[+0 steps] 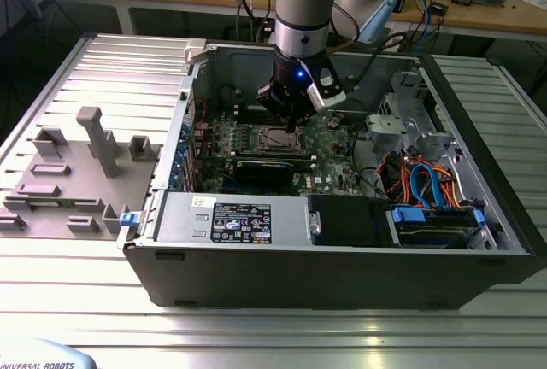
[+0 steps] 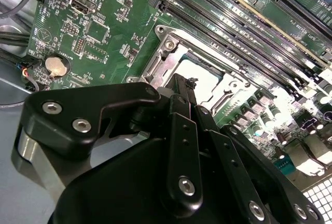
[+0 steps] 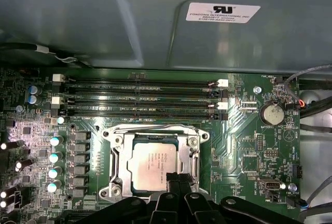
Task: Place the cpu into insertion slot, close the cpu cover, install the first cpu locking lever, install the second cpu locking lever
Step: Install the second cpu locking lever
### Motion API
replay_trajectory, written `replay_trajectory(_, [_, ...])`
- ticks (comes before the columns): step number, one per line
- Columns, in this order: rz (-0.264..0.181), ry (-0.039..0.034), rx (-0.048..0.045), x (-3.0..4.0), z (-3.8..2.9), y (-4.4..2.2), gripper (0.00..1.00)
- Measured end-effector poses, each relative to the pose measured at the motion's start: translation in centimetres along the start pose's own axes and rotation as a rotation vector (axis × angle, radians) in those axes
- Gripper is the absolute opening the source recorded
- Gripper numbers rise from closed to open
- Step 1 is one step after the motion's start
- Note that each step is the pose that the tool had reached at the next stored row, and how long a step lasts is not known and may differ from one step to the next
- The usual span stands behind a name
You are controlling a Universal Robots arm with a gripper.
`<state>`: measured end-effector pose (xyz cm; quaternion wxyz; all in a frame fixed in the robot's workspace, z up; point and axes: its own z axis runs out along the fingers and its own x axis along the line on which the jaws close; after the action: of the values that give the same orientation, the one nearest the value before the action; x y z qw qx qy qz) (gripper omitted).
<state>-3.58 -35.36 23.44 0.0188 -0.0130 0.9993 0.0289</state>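
- The chip is a flat square with a matte silver-grey metal top, and it lies inside the socket, below the middle of the first wrist view
- The socket has a shiny metal rim with screws at its corners, and green circuit board is all around it
- The black gripper comes up from the bottom edge of this frame; its narrow fingers are pressed together, and the tip is at the lower right edge of the chip
- In the second wrist view the gripper ends at the chip, near the frame centre
- Long black memory slots run just above the socket, near its rim
- In the exterior view the arm reaches down into the open grey computer case, whose metal walls stand well away from the socket
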Motion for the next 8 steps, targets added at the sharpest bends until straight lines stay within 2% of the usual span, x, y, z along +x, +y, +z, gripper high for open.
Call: replay_trajectory(8, [0.000,0.0001,0.0003,0.00,-0.07,-0.07,0.11])
